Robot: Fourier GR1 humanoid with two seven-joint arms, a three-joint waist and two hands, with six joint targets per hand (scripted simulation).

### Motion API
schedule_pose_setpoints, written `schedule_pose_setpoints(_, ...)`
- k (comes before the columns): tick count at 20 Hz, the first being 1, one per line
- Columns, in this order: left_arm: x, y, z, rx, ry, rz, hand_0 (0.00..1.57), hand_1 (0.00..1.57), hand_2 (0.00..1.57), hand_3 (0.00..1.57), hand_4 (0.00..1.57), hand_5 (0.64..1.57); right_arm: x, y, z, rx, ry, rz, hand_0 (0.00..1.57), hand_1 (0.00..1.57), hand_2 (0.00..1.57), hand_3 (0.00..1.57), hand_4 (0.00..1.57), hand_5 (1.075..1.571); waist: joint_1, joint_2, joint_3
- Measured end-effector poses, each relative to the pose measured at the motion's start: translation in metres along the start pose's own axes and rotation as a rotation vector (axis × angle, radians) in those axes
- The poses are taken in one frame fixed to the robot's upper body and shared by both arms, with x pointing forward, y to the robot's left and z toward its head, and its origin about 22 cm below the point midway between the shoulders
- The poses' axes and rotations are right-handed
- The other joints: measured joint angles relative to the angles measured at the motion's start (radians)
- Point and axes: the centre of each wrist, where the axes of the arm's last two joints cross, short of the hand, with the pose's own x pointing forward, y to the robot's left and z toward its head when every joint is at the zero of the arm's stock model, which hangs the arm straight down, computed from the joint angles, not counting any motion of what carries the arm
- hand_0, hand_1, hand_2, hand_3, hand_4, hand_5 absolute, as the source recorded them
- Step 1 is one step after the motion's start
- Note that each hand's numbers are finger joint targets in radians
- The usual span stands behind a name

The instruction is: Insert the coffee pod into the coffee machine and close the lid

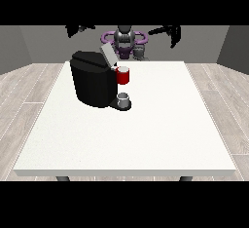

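I see the coffee pod (123, 76) already at the coffee machine (94, 79) head under the raised lid (107, 54), so I'd sweep the hand at the view's right (173, 33), fingers unreadable, from two o'clock onto it.

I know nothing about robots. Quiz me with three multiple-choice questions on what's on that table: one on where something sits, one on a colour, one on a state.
1. Where does the coffee machine stand on the white table?
A. far part, towards the view's left
B. near edge, centre
C. near corner at the view's right

2. What colour is the part at the machine's front, above the small cup?
A. green
B. red
C. yellow

3. How is the machine's lid?
A. shut flat
B. raised open
C. lying on the table

Answers: 1 A, it sits far back and left of centre. 2 B, it shows plainly red. 3 B, the grey flap tilts upward.
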Motion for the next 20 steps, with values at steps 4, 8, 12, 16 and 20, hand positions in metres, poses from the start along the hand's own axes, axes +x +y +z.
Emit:
schedule_pose_setpoints(4,-0.009,-0.016,0.006,0.0,-0.005,0.069,0.0,0.0,0.0,0.0,0.0,1.571,0.016,0.005,-0.009,0.06,-0.038,-0.003,0.0,0.0,0.0,0.0,0.0,1.571,0.032,0.01,0.0001)
schedule_pose_setpoints(8,-0.018,-0.017,0.017,-0.007,-0.03,0.129,0.0,0.0,0.0,0.0,0.03,1.571,0.027,0.014,-0.016,0.1,-0.069,0.022,0.0,0.0,0.0,0.0,0.14,1.571,0.077,0.028,0.0)
schedule_pose_setpoints(12,-0.023,-0.027,0.027,-0.022,-0.03,0.161,0.0,0.0,0.0,0.0,0.09,1.571,0.035,0.016,-0.025,0.126,-0.066,0.064,0.0,0.0,0.0,0.0,0.16,1.571,0.119,0.028,0.0005)
schedule_pose_setpoints(16,-0.008,-0.026,0.03,-0.017,-0.064,0.169,0.0,0.0,0.0,0.0,0.1,1.571,0.041,0.023,-0.035,0.161,-0.091,0.071,0.0,0.0,0.0,0.0,0.0,1.571,0.127,0.064,0.0005)
schedule_pose_setpoints(20,-0.008,-0.027,0.045,-0.008,-0.066,0.185,0.0,0.0,0.0,0.0,0.0,1.571,0.039,0.021,-0.04,0.169,-0.074,0.056,0.0,0.0,0.0,0.0,0.0,1.571,0.137,0.082,0.0006)
